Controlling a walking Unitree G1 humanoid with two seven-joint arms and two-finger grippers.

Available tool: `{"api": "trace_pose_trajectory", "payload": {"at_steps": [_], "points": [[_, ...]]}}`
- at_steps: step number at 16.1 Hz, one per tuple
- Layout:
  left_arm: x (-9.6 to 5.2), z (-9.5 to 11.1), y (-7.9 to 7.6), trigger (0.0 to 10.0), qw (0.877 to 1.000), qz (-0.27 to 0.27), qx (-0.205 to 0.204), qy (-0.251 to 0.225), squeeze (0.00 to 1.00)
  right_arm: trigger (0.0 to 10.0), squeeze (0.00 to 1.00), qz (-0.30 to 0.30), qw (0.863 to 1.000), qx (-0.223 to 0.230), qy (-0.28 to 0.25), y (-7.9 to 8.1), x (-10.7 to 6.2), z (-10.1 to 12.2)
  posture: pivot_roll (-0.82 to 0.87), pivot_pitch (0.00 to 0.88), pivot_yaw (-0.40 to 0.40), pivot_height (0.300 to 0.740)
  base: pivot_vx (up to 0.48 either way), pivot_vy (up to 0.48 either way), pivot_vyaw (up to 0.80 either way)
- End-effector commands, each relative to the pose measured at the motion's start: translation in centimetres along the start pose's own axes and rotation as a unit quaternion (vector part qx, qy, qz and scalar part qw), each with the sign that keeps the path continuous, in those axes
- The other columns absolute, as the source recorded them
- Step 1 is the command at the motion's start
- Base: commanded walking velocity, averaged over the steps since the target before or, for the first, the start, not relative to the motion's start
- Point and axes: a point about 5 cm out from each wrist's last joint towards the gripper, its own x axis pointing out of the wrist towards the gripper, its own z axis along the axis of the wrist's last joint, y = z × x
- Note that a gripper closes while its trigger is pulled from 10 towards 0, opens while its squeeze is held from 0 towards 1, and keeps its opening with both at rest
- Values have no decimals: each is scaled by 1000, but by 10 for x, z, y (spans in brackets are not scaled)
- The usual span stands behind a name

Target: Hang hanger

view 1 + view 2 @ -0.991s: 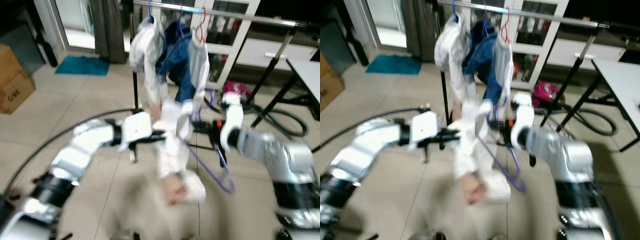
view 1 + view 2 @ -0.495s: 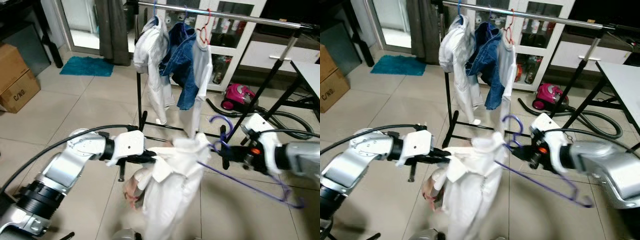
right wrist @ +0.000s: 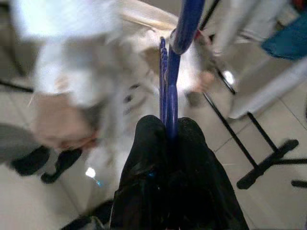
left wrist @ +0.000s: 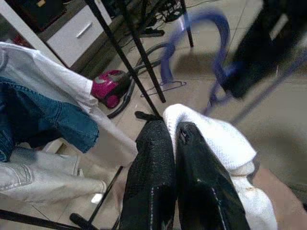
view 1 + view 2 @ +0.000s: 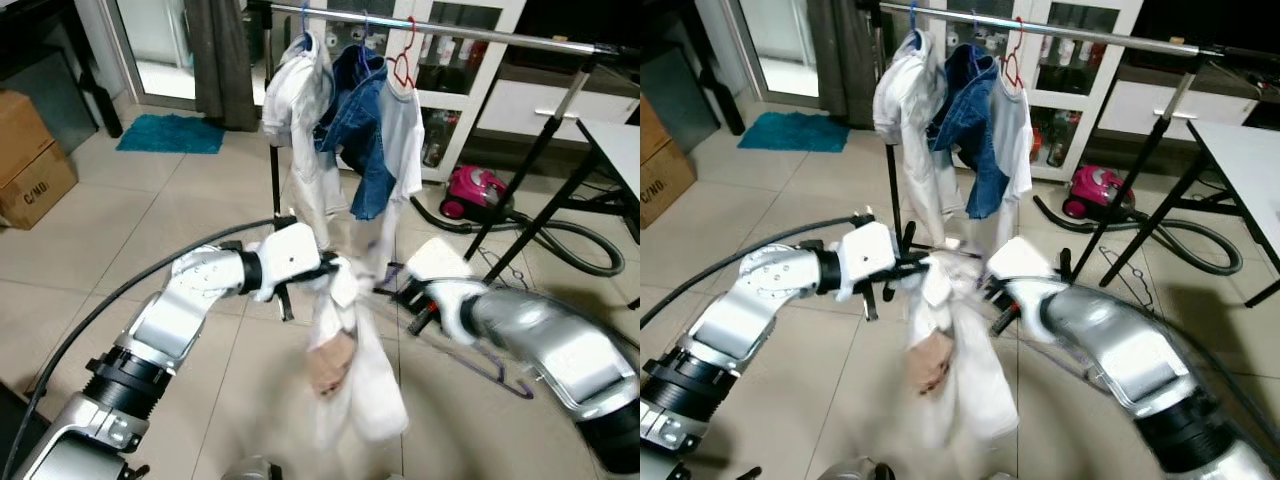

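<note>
Tiled floor (image 5: 120, 220) below, my left gripper (image 4: 173, 143) is pinching the white shirt (image 5: 350, 370), my right gripper (image 3: 168, 132) is clamping the purple hanger (image 3: 184, 24); garment risks sliding off.

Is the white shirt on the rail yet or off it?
Off it: the white shirt dangles below the rail, pinched by the left gripper.

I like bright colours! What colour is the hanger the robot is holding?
Blue-purple; the hanger shows best in the right wrist view.
</note>
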Motion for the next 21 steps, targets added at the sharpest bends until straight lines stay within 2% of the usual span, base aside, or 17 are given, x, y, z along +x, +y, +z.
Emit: {"api": "trace_pose_trajectory", "payload": {"at_steps": [1, 2, 3, 7, 8, 9, 10, 11, 13, 14, 15, 16, 17, 18, 19, 20, 21], "points": [[0, 8, 2, 0, 1000, -1, 16, -19, 0, 10000, 0, 13, 1000, -10, 1, 5, -1, 0, 3, 0, -15, 740, 0, 0, 0], [-2, 3, -1, 0, 1000, -13, 16, -5, 0, 10000, 0, 52, 998, -31, 10, 10, -7, -6, 4, 0, -16, 740, 0, 0, 0], [-6, -3, -4, 0, 1000, -28, 12, 8, 0, 10000, 0, 64, 997, -37, 16, 7, -13, -11, 4, 0, -14, 740, 0, 0, 0], [-28, -28, -19, 0, 994, -93, -33, 55, 0, 10000, 0, 94, 995, -12, -32, -31, -71, -21, 4, 0, -17, 740, 0, 0, 0], [-29, -30, -20, 0, 993, -94, -38, 57, 0, 10000, 0, 93, 995, -5, -34, -37, -79, -23, 3, 0, -17, 740, 0, 0, 0], [-32, -35, -19, 0, 994, -67, -70, 58, 0, 10000, 0, 80, 996, 17, -26, -48, -94, -34, 6, 0, -21, 740, 0, 0, 0], [-34, -41, -17, 0, 992, -31, -108, 54, 0, 10000, 0, 57, 998, 38, -13, -52, -101, -46, 7, 0, -21, 740, 0, 0, 0], [-35, -44, -16, 0, 989, -2, -136, 50, 0, 10000, 0, 34, 998, 55, -4, -53, -100, -55, 6, 0, -20, 740, 0, 0, 0], [-43, -55, -16, 0, 971, 79, -222, 32, 0, 10000, 0, -78, 987, 139, -25, -51, -85, -80, 10, 0, -20, 740, 0, 0, 0], [-47, -58, -19, 0, 967, 93, -234, 33, 0, 10000, 0, -113, 977, 178, -40, -43, -77, -89, 12, 0, -19, 740, 0, 0, 0], [-48, -59, -21, 0, 966, 99, -238, 35, 0, 10000, 0, -126, 972, 192, -50, -38, -73, -93, 13, 0, -15, 740, 0, 0, 0], [-51, -63, -23, 0, 958, 128, -254, 36, 0, 10000, 0, -147, 960, 228, -75, -21, -64, -99, 14, 0, -3, 740, 0, 0, 0], [-51, -66, -23, 0, 949, 164, -267, 37, 0, 10000, 0, -139, 954, 247, -101, -1, -57, -97, 10, 0, 5, 740, 0, 0, 0], [-49, -67, -21, 0, 935, 203, -288, 26, 0, 10000, 0, -163, 942, 267, -121, 6, -52, -92, 4, 0, 13, 740, 0, 0, -613], [-48, -66, -20, 0, 923, 221, -316, 9, 0, 10000, 0, -196, 931, 280, -130, 4, -50, -90, 0, 0, 19, 740, 0, 0, -800], [-47, -67, -19, 1490, 913, 248, -325, -7, 0, 10000, 0, -220, 913, 313, -143, 3, -46, -87, -6, 0, 21, 740, 0, 0, -800], [-46, -68, -19, 10000, 905, 270, -329, 0, 0, 10000, 0, -255, 901, 323, -137, 1, -43, -90, 1, 0, 14, 740, 0, 0, -800]]}}
